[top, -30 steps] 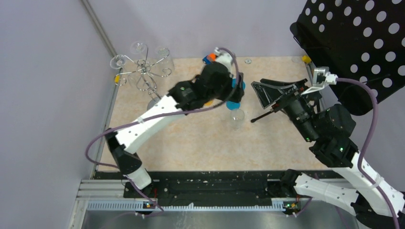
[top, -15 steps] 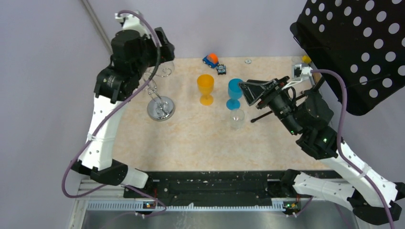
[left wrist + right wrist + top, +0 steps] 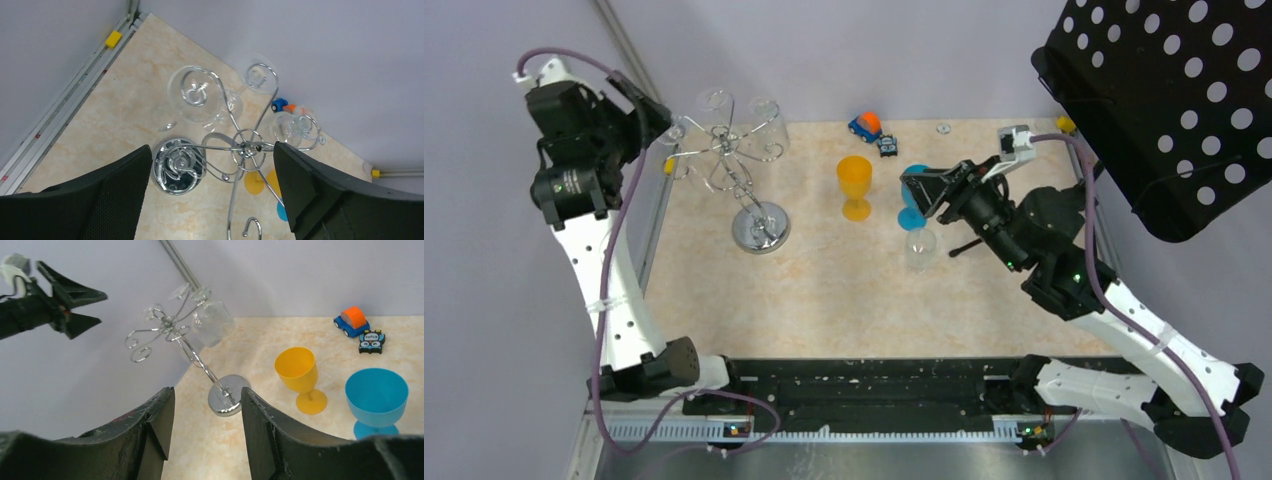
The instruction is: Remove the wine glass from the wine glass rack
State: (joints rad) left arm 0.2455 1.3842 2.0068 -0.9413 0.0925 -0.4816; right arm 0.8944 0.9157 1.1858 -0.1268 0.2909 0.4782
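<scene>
Chrome wire makes up the wine glass rack [image 3: 761,228], which stands on its round mirrored base at the far left of the marbled beige surface [image 3: 824,300]. Three clear wine glasses [image 3: 197,95] hang bowl-down from its curled hook arms. All three are on the rack.

The left wrist view looks down onto the rack from above. It shows each glass foot seated in a hook curl. The left fingers [image 3: 110,195] are spread wide at either side of that view, above the rack, and pinch nothing.

The right wrist view alone gives the side aspect. It shows the left fingers in the air beside the hook arms, apart from both wire and glass.

The right fingers [image 3: 150,440] are also spread and hold nothing. They point across the surface toward the rack and are well apart from it.

In the top view the right fingers cover part of the blue goblet [image 3: 376,397]. The right wrist view shows that goblet whole but for part of its foot, upright beside the orange goblet [image 3: 298,372] and not touching it.

A further clear glass [image 3: 920,245] stands on the surface just beside the blue goblet and appears in the top view only.

A toy car [image 3: 351,320] and a small owl-faced tile [image 3: 371,341] lie near the far edge. A black perforated panel [image 3: 1164,90] fills the upper right corner of the top view only.
</scene>
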